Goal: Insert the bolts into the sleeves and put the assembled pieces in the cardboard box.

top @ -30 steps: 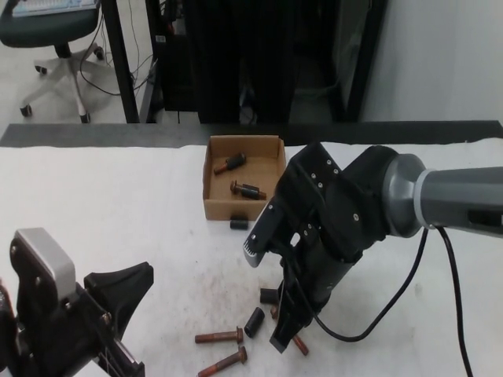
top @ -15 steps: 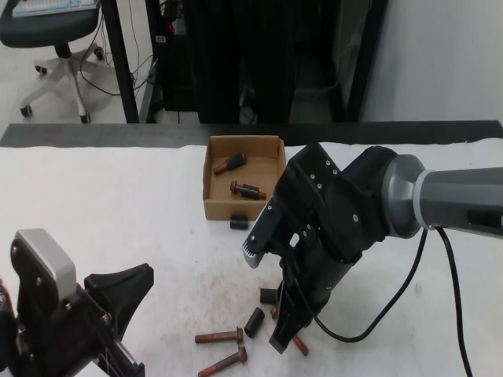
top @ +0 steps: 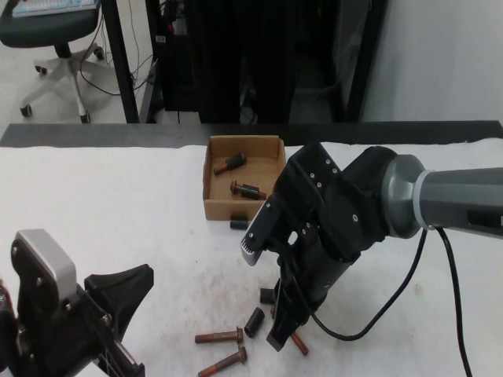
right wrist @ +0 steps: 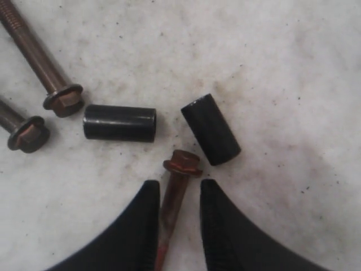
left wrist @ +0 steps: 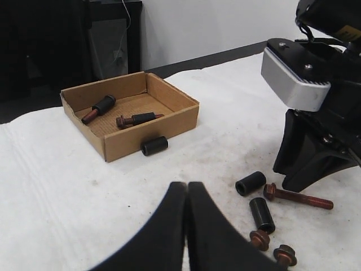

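**Right claw** (right wrist: 177, 187), own wrist view. I read its two fingers as narrowly spread, straddling a rusty flanged bolt (right wrist: 181, 164). A sliver of cloth shows along one side of the shank, so the bolt is not pinched. The bolt's long axis runs parallel to the fingers, with the hex head just past the fingertips and the shank pointing back toward the palm.

**Room ahead.** Two black sleeves lie just beyond the head. The first sleeve (right wrist: 119, 123) lies crosswise to the fingers. The second sleeve (right wrist: 210, 129) is angled, its near end close beside the head but apart from it. Off one finger's outer side, two spare bolts (right wrist: 63, 100) lie with their heads toward the first sleeve.

**High view.** The white bench cloth (top: 118, 204) lies open from this claw toward the cardboard box (top: 228, 208), which sits well ahead of it near the bench's far edge. A third sleeve (top: 238, 224) lies against the box's near wall. Inside the box lie two assembled pieces (top: 248, 190).

**Left claw** (left wrist: 187, 189). Its fingers are pressed together tip to tip over bare cloth. I see the box ahead of it and the loose parts off to one side.
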